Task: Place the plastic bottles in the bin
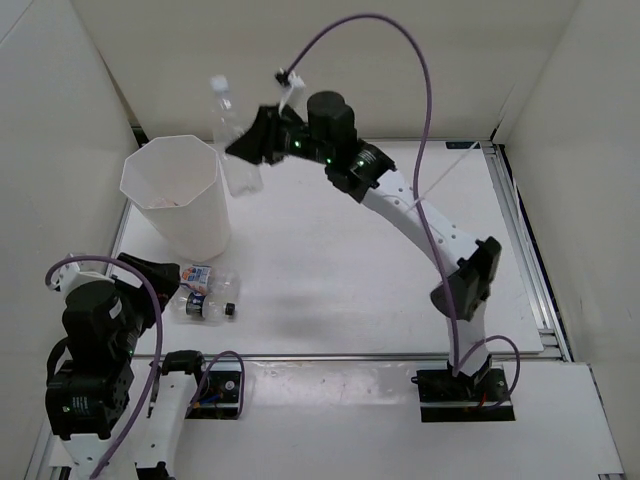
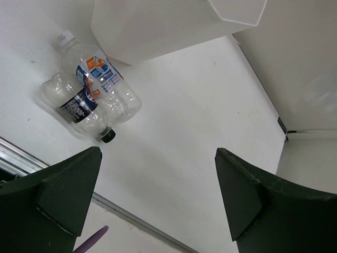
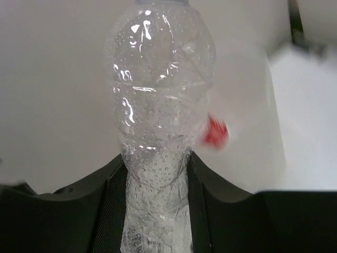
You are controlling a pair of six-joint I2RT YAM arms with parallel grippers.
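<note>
Holding a clear bottle in the right gripper, I see the jaws clamped on its lower body, which is pinched between both fingers in the wrist view. From above, the bottle stands roughly upright, cap up, its long axis tilted only a little. It hangs just beside the bin, off the right side of the rim and not yet over the opening. So the bin's mouth lies to the left of the jaws, and I judge that a short carry that way is what the drop needs. The right arm is stretched far across the table, elbow high, wrist turned toward the bin.

The left gripper hovers high at the near-left corner with its jaws wide apart and nothing between them. Two bottles lie on their sides, touching, just ahead of it near the bin's foot. That arm is plainly the nearer one for them.
</note>
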